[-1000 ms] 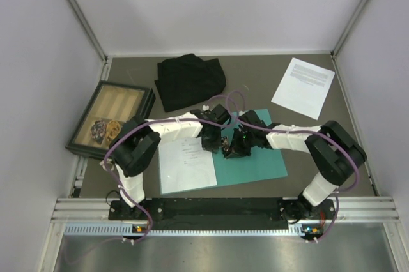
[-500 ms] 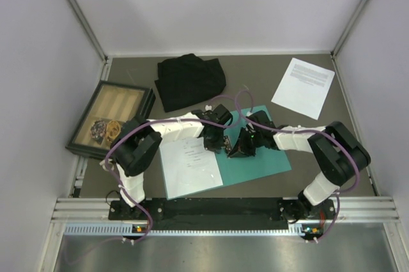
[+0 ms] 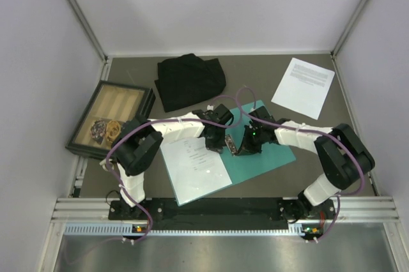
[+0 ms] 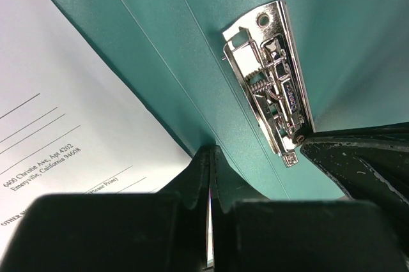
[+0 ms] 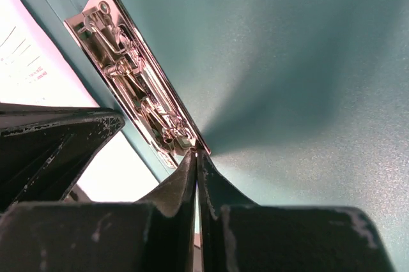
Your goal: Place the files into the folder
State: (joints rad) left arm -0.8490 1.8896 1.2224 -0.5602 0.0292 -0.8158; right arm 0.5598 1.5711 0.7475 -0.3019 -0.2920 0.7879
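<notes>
The teal folder (image 3: 271, 151) lies open and askew at the table's middle. One of the files, a white sheet (image 3: 193, 168), rests on its left half. The other file (image 3: 303, 87) lies apart at the back right. My left gripper (image 3: 220, 142) is shut with nothing between its jaws. Its tips (image 4: 211, 152) press on the folder (image 4: 192, 42) right beside the sheet's edge (image 4: 70, 112). My right gripper (image 3: 243, 147) is also shut and empty. Its tips (image 5: 195, 154) touch the near end of the metal clip (image 5: 134, 87) at the spine.
A black cloth (image 3: 190, 80) lies at the back centre. A dark-framed wooden tray (image 3: 115, 109) with small items sits at the left wall. White walls close in the table on three sides. The two grippers stand almost against each other.
The folder and the sheet on it have turned counter-clockwise, its right end swinging away from me. Both shut grippers shifted a little to the right along with it.
</notes>
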